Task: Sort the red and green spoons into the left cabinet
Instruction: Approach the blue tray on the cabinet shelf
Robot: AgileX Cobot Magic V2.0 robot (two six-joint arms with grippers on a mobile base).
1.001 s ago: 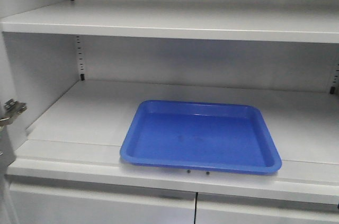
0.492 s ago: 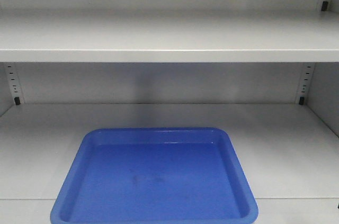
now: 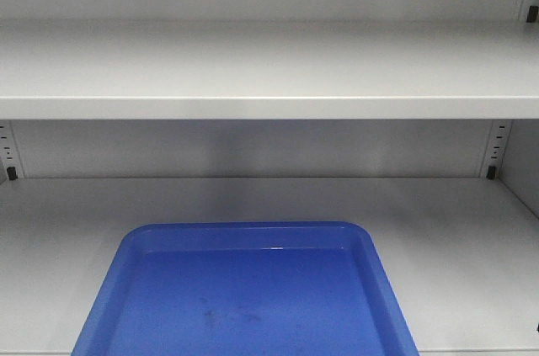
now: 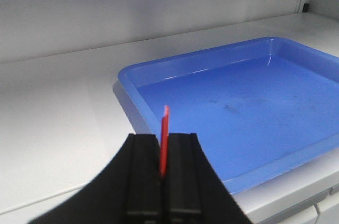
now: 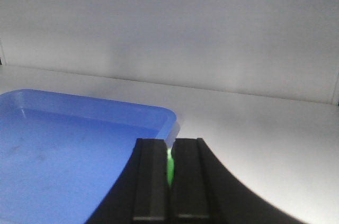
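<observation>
I have one spoon in each hand. My left hand (image 4: pixel 164 137) is closed tight on the one red spoon (image 4: pixel 165 123). Its long axis runs straight out past my fingers, tip toward the single blue tray (image 4: pixel 175 68) on the lower shelf (image 3: pixel 472 230) of the cabinet (image 3: pixel 253 70). My right hand (image 5: pixel 170 142) is clamped on the one green spoon (image 5: pixel 170 168), but only a sliver shows, so I can't tell which way it points.

tray (image 3: pixel 244 297) on lower cabinet shelf (image 3: pixel 459 238)
</observation>
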